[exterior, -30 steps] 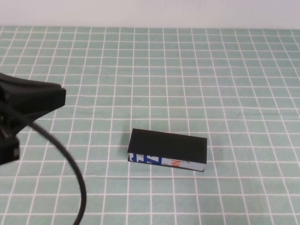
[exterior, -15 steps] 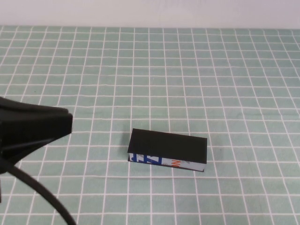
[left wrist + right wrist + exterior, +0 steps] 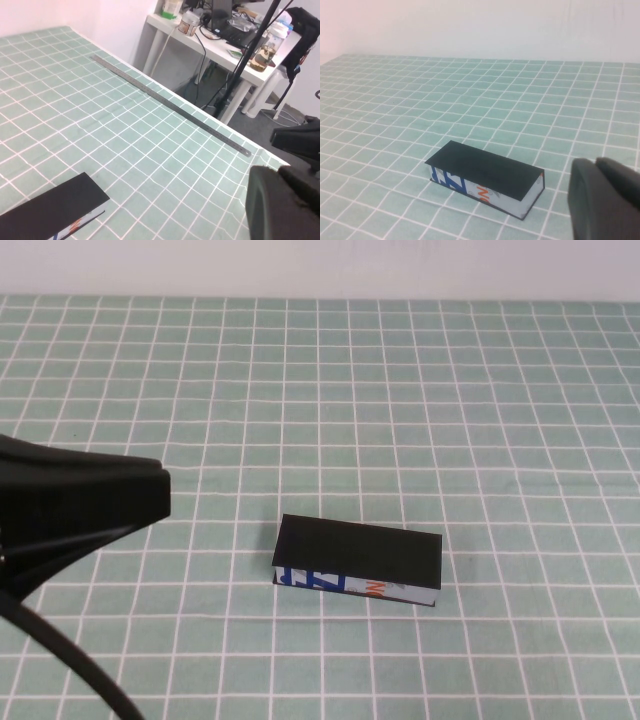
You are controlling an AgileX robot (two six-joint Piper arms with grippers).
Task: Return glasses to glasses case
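High view: glasses case (image 3: 358, 562), lid closed, lies flat on the green checked tablecloth (image 3: 400, 390) near the table's middle; left arm (image 3: 70, 505) juts in at the left edge, well apart from the case.
Left wrist view: left gripper (image 3: 287, 192) off the case's (image 3: 50, 210) end; shut on nothing.
Right wrist view: right gripper (image 3: 602, 205) beside the case (image 3: 485, 177), apart; likewise shut on nothing.
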